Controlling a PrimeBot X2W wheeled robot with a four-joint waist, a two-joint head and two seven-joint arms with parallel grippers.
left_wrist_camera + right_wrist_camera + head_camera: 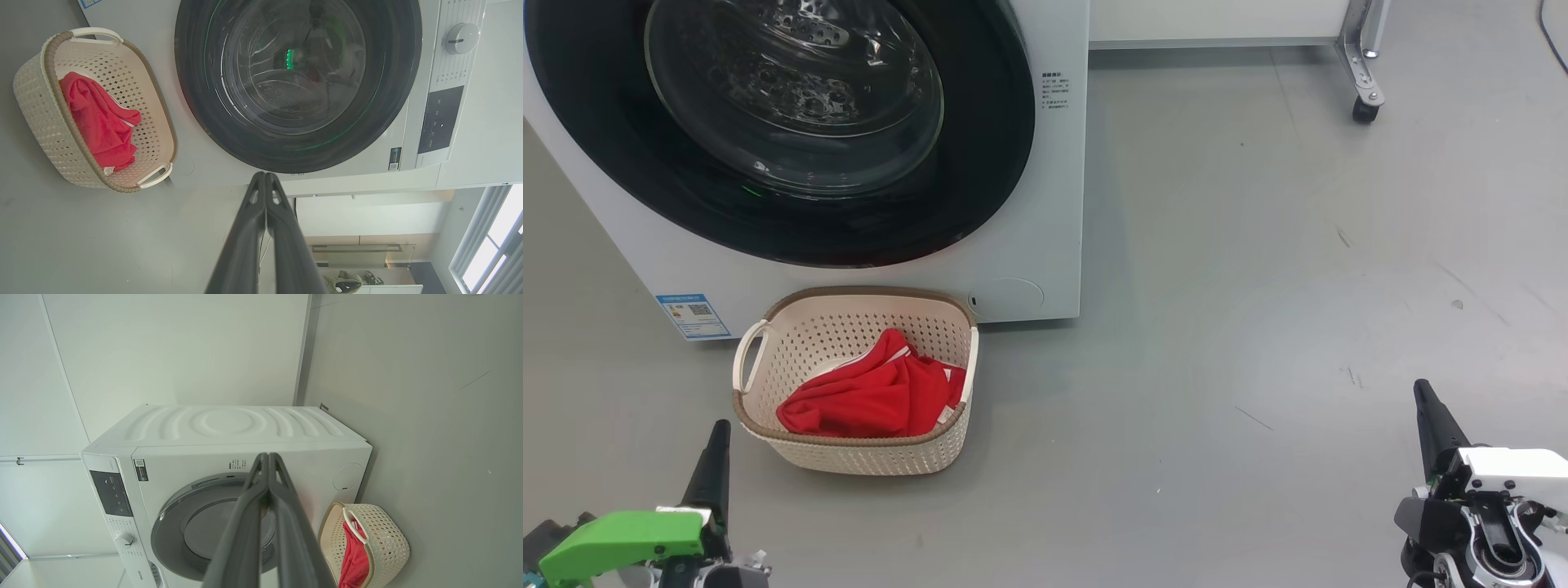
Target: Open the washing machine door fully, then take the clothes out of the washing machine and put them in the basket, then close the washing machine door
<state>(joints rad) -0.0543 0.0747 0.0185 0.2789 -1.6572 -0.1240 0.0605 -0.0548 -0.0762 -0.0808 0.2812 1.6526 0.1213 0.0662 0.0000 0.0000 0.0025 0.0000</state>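
The washing machine [1045, 204] [412, 134] [229, 428] is a white front-loader, and its round washing machine door [792, 131] [294, 77] [179, 526], black ring around a glass bowl, lies shut flat against the front. On the floor just before it stands the cream basket [768, 441] [36, 110] [388, 543]. Red clothes [874, 396] [98, 122] [355, 559] with white trim lie inside it. My left gripper [719, 433] [265, 177] is shut and empty at the lower left, a little left of the basket. My right gripper [1423, 392] [267, 457] is shut and empty at the lower right, far from both.
Grey floor [1258, 286] spreads wide to the right of the machine. A wheeled metal leg [1364, 82] of a white stand is at the back right. A control panel with a dial [461, 38] runs along the machine's top edge.
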